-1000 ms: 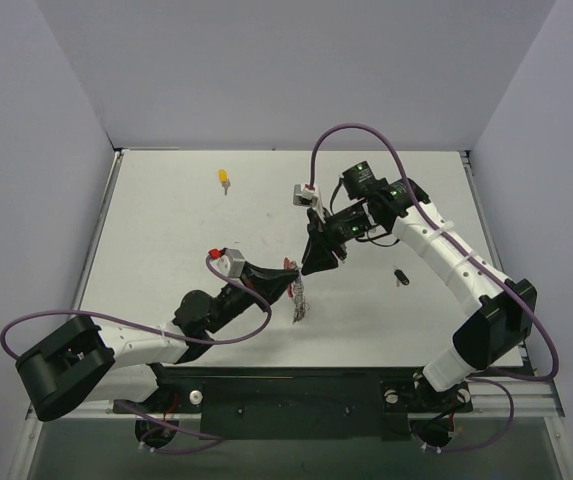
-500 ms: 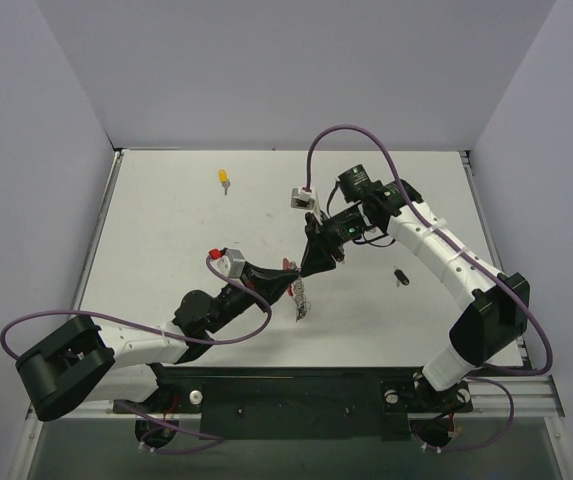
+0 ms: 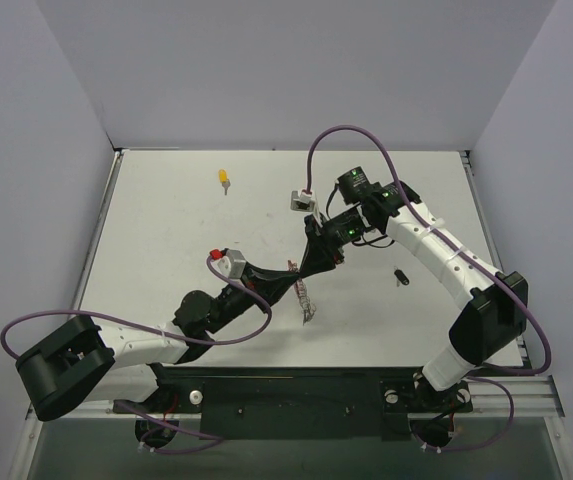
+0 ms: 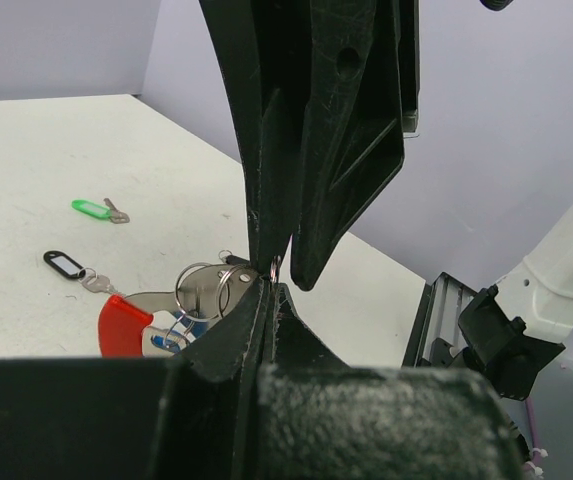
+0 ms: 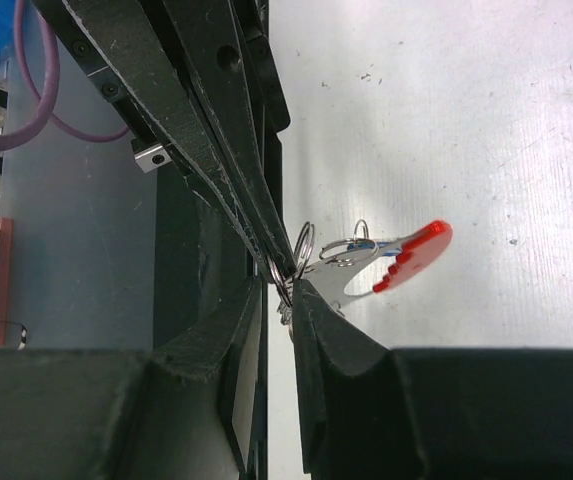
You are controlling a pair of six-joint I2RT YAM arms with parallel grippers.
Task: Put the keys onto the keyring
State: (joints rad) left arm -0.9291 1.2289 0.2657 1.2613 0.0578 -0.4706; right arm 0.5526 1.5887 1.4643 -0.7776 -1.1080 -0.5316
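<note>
The keyring hangs between my two grippers: silver split rings [image 4: 204, 287] [image 5: 304, 243] on a flat silver piece with a red end [image 4: 123, 326] [image 5: 418, 252], and a blue bit beside it. In the top view it dangles at mid-table [image 3: 307, 300]. My left gripper [image 4: 269, 287] [image 3: 292, 276] is shut on a ring. My right gripper [image 5: 286, 287] [image 3: 315, 263] meets it tip to tip, pinching the same ring cluster. A yellow key [image 3: 224, 178] lies far back. A green key [image 4: 94, 209] and a black-tagged key [image 4: 66, 263] [image 3: 400, 276] lie on the table.
The white table [image 3: 166, 240] has grey walls on the left, the back and the right. A black rail [image 3: 296, 390] runs along the near edge by the arm bases. Purple cables loop over both arms.
The right gripper has shifted slightly toward the left gripper. The hanging keyring has swung a little to the right. The left gripper has kept its hold, and the right one has closed further.
</note>
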